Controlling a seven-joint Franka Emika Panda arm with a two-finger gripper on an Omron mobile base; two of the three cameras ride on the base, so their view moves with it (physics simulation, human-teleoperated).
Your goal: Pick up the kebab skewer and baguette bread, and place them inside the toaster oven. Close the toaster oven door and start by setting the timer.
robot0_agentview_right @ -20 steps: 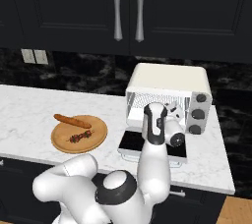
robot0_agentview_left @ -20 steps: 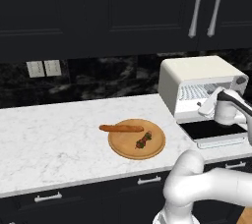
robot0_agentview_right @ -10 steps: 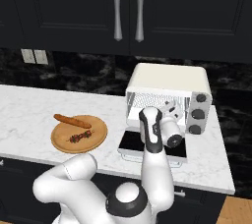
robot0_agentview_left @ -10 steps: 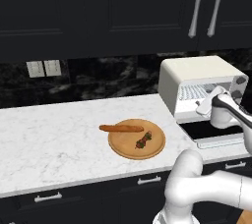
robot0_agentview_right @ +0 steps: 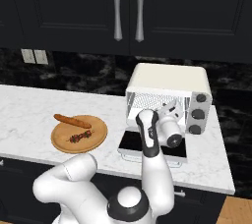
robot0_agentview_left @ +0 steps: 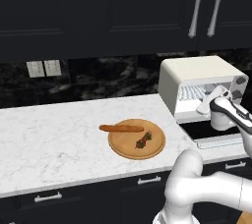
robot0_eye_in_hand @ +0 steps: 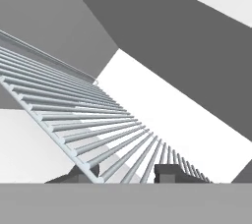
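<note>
Two items on wooden plate (robot0_agentview_left: 123, 147): baguette (robot0_agentview_left: 121, 128) stiff, light, grip mid-length; skewer (robot0_agentview_left: 143, 139) thin, fragile, pinch stick. Gripper (robot0_agentview_right: 170, 111) at oven (robot0_agentview_right: 166, 78) rack, fingers apart, empty. Door (robot0_agentview_right: 153, 145) down.

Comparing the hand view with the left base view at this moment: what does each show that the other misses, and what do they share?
Hand view alone: a close look along the wire rack into the oven's plain grey and white inner walls, with the gripper fingertips apart at the rack's near edge.

Left base view alone: the round wooden plate on the counter, carrying the baguette bread and the kebab skewer, plus the toaster oven door folded down open, and wall outlets.

Both: the toaster oven, open, nothing on its rack.
</note>
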